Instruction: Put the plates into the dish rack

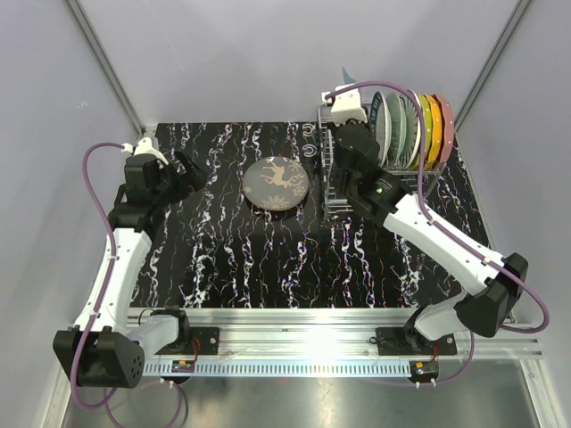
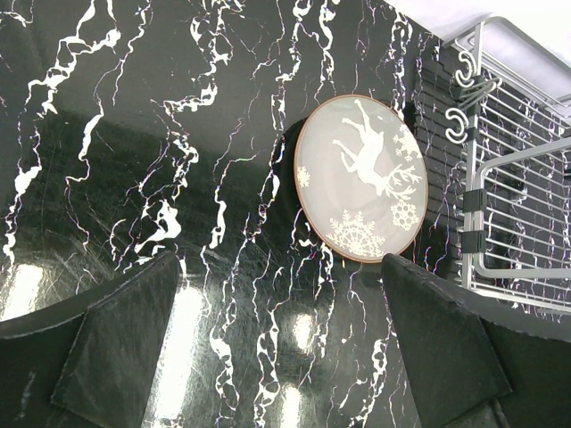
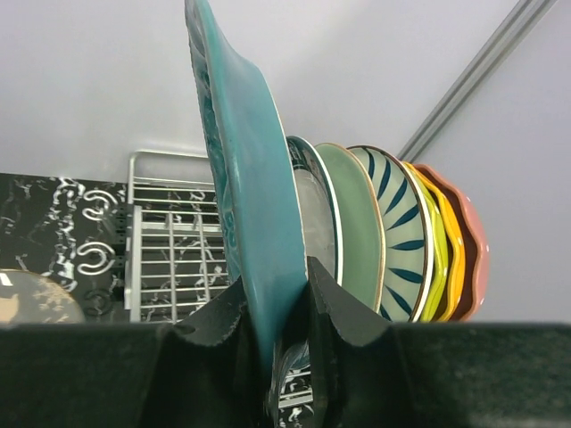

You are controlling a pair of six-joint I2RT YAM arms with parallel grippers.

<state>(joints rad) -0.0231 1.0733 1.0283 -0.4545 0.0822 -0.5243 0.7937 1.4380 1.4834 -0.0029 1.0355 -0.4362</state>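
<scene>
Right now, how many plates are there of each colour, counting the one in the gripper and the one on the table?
Teal plate, in the right gripper: 1
Dark-rimmed pale plate: 1
Pale green plate: 1
Blue-striped white plate: 1
Yellow-green plate: 1
Orange plate: 1
Pink plate: 1
Dark deer plate: 1
Total: 8

Black white-veined table (image 1: 232, 259); dark deer-motif plate (image 1: 277, 184) flat near centre; chrome dish rack (image 2: 526, 160) standing at far right

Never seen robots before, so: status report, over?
Right fingers clamped on teal plate, upright at rack. Left fingers open, empty. Deer plate flat on table, nothing blocking.
</scene>
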